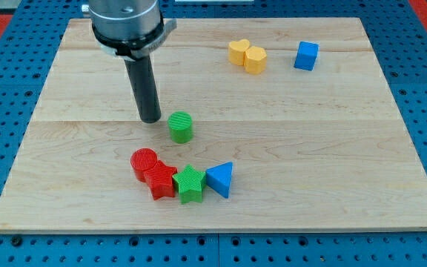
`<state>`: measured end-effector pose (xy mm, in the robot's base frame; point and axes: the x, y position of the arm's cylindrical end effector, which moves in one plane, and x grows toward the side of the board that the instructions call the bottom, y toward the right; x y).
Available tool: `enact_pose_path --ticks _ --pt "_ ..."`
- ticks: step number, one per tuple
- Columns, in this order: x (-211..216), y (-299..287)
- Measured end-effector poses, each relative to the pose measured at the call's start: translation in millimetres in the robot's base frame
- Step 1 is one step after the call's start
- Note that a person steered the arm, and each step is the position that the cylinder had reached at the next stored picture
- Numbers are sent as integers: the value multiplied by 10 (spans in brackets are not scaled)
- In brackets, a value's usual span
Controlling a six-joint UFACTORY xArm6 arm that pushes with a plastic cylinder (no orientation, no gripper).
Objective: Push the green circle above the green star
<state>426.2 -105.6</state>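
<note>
The green circle (180,127) is a short cylinder standing near the board's middle. The green star (190,183) lies below it, toward the view's bottom, pressed between a red star (161,180) and a blue triangle (221,179). My tip (151,119) is on the board just left of the green circle, a small gap apart from it. The rod rises from the tip to the arm's body at the view's top left.
A red circle (144,162) touches the red star's upper left. A yellow heart (255,59) and another yellow block (238,52) sit together at the view's top right, with a blue cube (306,55) to their right. The wooden board (347,163) ends in blue pegboard all round.
</note>
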Motion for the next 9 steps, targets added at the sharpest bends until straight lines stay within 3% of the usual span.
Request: enact_pose_path --ticks 2,6,7,9 --pt "-274 6" --pt "534 113" --pt "457 113" --pt "-237 227"
